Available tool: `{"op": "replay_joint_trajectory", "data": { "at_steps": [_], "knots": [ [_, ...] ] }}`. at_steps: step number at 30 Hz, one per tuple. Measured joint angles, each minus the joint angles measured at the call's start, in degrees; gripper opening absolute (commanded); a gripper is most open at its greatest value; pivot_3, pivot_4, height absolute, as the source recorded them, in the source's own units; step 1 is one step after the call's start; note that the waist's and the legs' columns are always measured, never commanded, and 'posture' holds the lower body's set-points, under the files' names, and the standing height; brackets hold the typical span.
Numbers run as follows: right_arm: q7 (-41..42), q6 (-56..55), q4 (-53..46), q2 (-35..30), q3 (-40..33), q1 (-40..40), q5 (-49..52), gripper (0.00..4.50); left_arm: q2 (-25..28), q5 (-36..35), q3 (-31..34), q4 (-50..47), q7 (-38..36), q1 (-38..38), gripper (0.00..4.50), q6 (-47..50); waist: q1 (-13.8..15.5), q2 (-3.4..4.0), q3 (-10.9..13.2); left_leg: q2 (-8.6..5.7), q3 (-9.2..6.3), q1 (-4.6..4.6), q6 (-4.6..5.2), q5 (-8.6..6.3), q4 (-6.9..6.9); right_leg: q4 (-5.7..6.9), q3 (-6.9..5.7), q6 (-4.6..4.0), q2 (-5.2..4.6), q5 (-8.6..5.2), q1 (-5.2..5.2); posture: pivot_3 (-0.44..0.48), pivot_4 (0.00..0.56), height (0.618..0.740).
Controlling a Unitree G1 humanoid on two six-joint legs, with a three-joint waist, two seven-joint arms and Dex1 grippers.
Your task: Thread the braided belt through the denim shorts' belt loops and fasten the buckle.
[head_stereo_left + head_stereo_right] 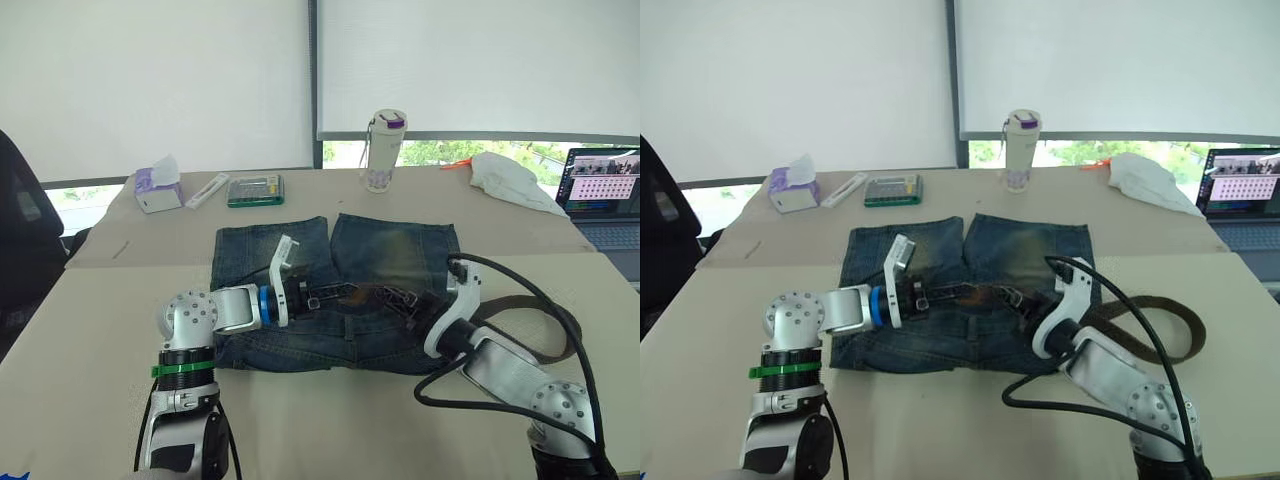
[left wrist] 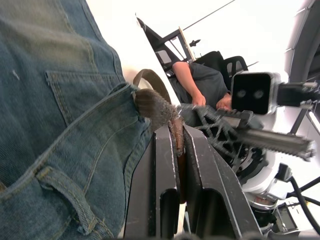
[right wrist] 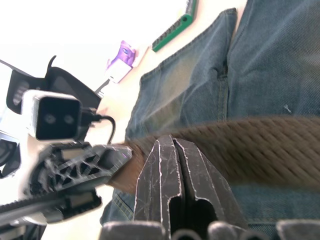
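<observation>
White roller blinds cover the windows behind a wide beige desk (image 1: 100,330), and greenery shows under the blind on the right. Near the middle of the desk lie the denim shorts (image 1: 335,295), spread flat with the legs toward the far edge and the waistband toward the near edge.

Over the waistband the two grippers meet tip to tip. The left gripper (image 2: 174,131) has its black fingers (image 2: 165,165) pressed together on the end of the braided belt (image 2: 156,107), where the strap comes out past a fold of denim. The right gripper (image 3: 173,142) sits against the strap from the other side, its fingers together with the brown weave running across just behind their tips; whether they actually pinch it I cannot tell. From there the belt (image 1: 1140,320) trails toward the right edge of the desk in a loose loop lying partly off the shorts. One of the belt loops (image 2: 70,197) stands out on the waistband close to the left gripper.

Along the far edge stand a tissue box (image 1: 158,188), a white flat stick (image 1: 207,190), a green calculator (image 1: 255,190), a white bottle with a purple lid (image 1: 384,150) and a crumpled white cloth (image 1: 510,178). A laptop (image 1: 605,190) is open at the far right corner. A seated person (image 2: 200,90) appears in the left wrist view beyond the desk.
</observation>
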Motion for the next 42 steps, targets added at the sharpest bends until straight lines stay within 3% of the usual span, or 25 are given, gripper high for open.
{"op": "replay_joint_trajectory", "data": {
  "at_steps": [7, 16, 25, 28, 34, 39, 42],
  "knots": [
    [0.7, -1.7, -0.2, 1.5, 0.6, 1.8, 1.6, 2.95, -1.4, -1.5, 3.2, 1.7, 2.9, -0.6, 0.0, 0.5, 0.0, 0.0, 0.0, 0.01, 0.0, 0.0, 0.0, 0.0, 0.0, 0.0, 0.0, 0.0, -0.02, 0.0, -0.01, 0.0, 0.15, 0.74],
    [-1.0, -4.7, -2.3, 1.2, 0.6, 6.0, 7.7, 2.95, -3.1, -5.3, 8.1, 5.7, 7.8, -4.0, 0.0, 1.4, -0.1, -0.01, 0.0, 0.02, 0.01, -0.01, -0.01, 0.0, 0.0, 0.02, 0.02, 0.0, -0.03, 0.0, -0.03, 0.0, 0.15, 0.74],
    [-0.7, -8.9, -1.4, 3.7, 0.7, 3.4, 5.8, 2.95, -2.9, -6.7, 6.8, 4.6, 9.0, -3.2, 0.0, 3.2, -0.1, 0.0, 0.0, 0.0, 0.01, 0.0, -0.02, 0.01, -0.01, 0.04, 0.01, 0.0, 0.04, 0.0, -0.05, 0.0, 0.15, 0.74],
    [-0.1, -9.0, -0.9, 3.1, 0.8, 3.3, 3.2, 2.12, -1.2, -6.0, 4.3, 2.6, 8.4, -1.9, 0.0, 3.1, -0.1, 0.01, 0.0, -0.01, 0.01, -0.01, -0.02, 0.01, -0.01, 0.04, 0.01, 0.0, 0.04, 0.0, -0.06, 0.0, 0.15, 0.74],
    [1.4, -8.7, -0.8, 1.7, 2.6, 2.3, -2.9, 0.07, 0.6, -5.1, 0.0, 0.0, 6.1, -0.3, 0.0, 0.7, -0.1, 0.02, 0.0, -0.01, 0.03, -0.01, -0.04, 0.02, -0.03, 0.06, 0.04, 0.0, 0.02, 0.0, -0.12, 0.0, 0.15, 0.74],
    [2.7, -7.0, -0.8, -0.7, 3.8, 0.7, -7.4, 0.03, 2.0, -3.2, -3.4, -1.7, 4.0, 1.1, 0.0, -3.4, -0.1, 0.02, 0.0, -0.02, 0.05, -0.02, -0.04, 0.02, -0.03, 0.05, 0.04, 0.0, 0.02, 0.0, -0.11, 0.0, 0.15, 0.74],
    [3.5, -5.4, -0.9, -2.9, 5.1, -0.5, -10.6, 0.0, 5.6, 1.3, -9.3, -4.4, -0.2, 2.3, 1.05, -8.9, -0.1, 0.03, 0.0, -0.01, 0.1, -0.03, -0.05, 0.03, -0.08, 0.04, 0.09, -0.01, -0.06, 0.01, -0.18, 0.0, 0.15, 0.74]
  ]
}}
